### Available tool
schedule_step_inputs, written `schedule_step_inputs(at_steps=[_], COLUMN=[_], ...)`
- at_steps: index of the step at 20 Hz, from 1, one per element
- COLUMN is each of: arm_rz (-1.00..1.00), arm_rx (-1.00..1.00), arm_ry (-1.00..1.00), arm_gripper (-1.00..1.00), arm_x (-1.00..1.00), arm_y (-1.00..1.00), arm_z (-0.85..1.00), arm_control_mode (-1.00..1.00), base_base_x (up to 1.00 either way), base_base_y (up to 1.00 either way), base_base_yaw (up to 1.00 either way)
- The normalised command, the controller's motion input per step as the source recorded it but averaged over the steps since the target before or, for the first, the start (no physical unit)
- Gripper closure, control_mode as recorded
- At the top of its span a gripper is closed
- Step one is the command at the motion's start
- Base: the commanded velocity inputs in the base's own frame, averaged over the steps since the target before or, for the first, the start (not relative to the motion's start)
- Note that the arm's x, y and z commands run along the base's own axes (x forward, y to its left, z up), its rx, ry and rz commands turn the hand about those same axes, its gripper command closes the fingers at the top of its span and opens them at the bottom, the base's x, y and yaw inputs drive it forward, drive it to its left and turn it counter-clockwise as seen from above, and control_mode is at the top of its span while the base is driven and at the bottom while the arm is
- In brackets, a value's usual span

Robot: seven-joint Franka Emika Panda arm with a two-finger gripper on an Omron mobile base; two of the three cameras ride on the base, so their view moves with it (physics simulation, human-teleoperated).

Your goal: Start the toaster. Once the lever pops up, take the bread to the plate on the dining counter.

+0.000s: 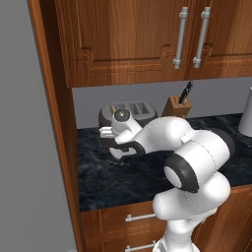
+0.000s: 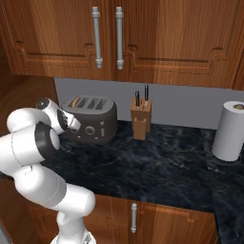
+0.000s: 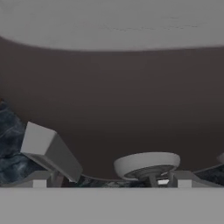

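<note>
The dark grey toaster (image 1: pixel 135 109) (image 2: pixel 93 119) stands at the back of the black counter, partly behind my arm. A tan sliver of the bread (image 1: pixel 113 108) (image 2: pixel 75 101) shows in its leftmost slot. My gripper (image 1: pixel 105 132) (image 2: pixel 75 125) is open, level with the toaster's front left. In the hand view the toaster's dark front (image 3: pixel 113 100) is very close. Its grey lever (image 3: pixel 48 151) is at lower left and a round knob (image 3: pixel 146 165) at lower middle, both between my spread fingertips (image 3: pixel 39 180). The plate and the dining counter are out of view.
A wooden knife block (image 1: pixel 177 106) (image 2: pixel 141 119) stands right of the toaster. A paper towel roll (image 2: pixel 231 131) is at the far right. Wooden cabinets (image 2: pixel 109 33) hang above, and a tall side panel (image 1: pixel 54 123) closes the left end of the counter (image 2: pixel 157 162).
</note>
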Motion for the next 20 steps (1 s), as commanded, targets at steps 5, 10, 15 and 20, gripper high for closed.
schedule_step_inputs(at_steps=[5,10,15,20], arm_rz=[0.0,0.0,0.0,0.0], arm_rx=[0.0,0.0,0.0,0.0], arm_ry=[0.0,0.0,0.0,0.0], arm_gripper=[-1.0,-1.0,-1.0,-1.0], arm_x=[0.0,0.0,0.0,0.0], arm_y=[0.0,0.0,0.0,0.0], arm_z=[-0.14,-0.11,-0.1,-0.08], arm_control_mode=[-1.0,-1.0,-1.0,-1.0], base_base_x=[0.0,0.0,0.0,0.0], base_base_y=[0.0,0.0,0.0,0.0], base_base_yaw=[0.0,0.0,0.0,0.0])
